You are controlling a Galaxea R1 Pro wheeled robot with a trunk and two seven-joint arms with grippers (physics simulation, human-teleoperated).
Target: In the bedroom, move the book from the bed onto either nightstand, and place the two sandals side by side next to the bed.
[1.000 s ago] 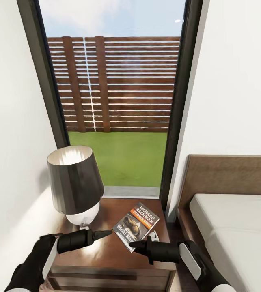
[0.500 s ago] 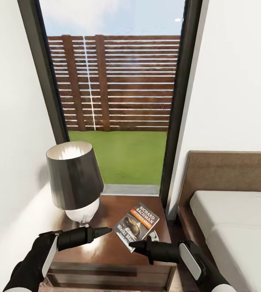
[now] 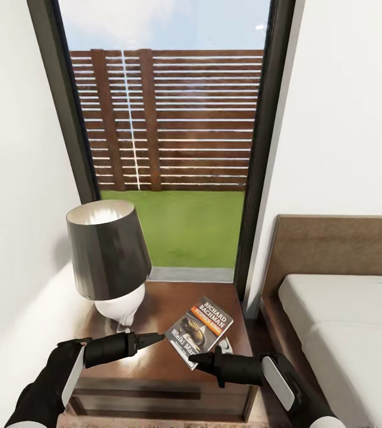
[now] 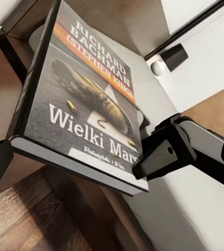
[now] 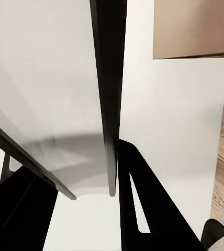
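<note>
- Across the last second your head camera tilted or rose a little: the black-shaded table lamp with the white base (image 3: 109, 261) and the dark brown wooden headboard (image 3: 339, 245) slid up the picture together, so none of them moved themselves.
- The thin dark paperback with the orange band (image 3: 199, 330) kept its place relative to both arms, tilted above the dark brown wooden nightstand (image 3: 161, 356).
- Your right gripper (image 3: 199, 358) stayed clamped on the book's lower edge; the right wrist view showed that edge pinched between the fingers.
- Your left gripper (image 3: 155, 340) hovered just beside the book's left edge; I could not tell whether it was open or closed.
- I judged the book step nearly done: you only needed to lower and release. The sandals remained for later.
</note>
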